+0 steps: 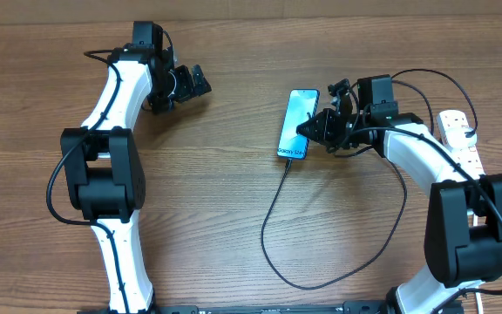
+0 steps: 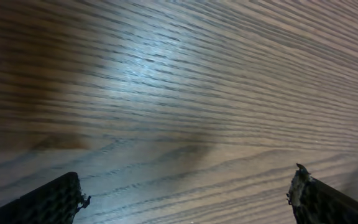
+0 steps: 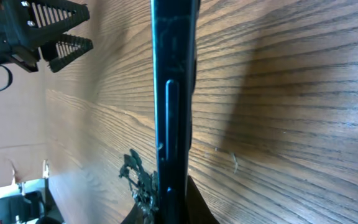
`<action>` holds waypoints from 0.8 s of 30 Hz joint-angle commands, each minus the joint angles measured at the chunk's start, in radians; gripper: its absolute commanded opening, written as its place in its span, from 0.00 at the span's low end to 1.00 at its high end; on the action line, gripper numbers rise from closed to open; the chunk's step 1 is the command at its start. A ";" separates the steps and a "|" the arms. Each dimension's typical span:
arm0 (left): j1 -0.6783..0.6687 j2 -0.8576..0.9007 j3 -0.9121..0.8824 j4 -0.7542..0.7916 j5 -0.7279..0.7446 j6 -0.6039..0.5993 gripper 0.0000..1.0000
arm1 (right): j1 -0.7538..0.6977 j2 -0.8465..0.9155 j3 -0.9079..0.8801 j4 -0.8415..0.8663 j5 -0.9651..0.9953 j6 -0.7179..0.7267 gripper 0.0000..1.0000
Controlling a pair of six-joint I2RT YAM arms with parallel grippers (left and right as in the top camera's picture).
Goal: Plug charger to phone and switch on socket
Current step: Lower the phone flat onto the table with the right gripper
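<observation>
The phone is held above the table with its light blue screen up. In the right wrist view I see its dark side edge. The charger, a thin black cable, meets the phone's near end and loops away over the table to the right. My right gripper is shut on the phone's right edge, with the edge between its fingers. My left gripper is open and empty over bare wood. The socket, a white power strip, lies at the far right, partly behind the right arm.
The wooden table carries nothing else. The left gripper also shows in the right wrist view, far beyond the phone. The right arm's own black cables arc above the power strip.
</observation>
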 commanded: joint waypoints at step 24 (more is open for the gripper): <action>-0.006 -0.025 0.003 -0.002 -0.034 0.004 1.00 | 0.117 0.096 0.016 0.103 0.026 0.012 0.04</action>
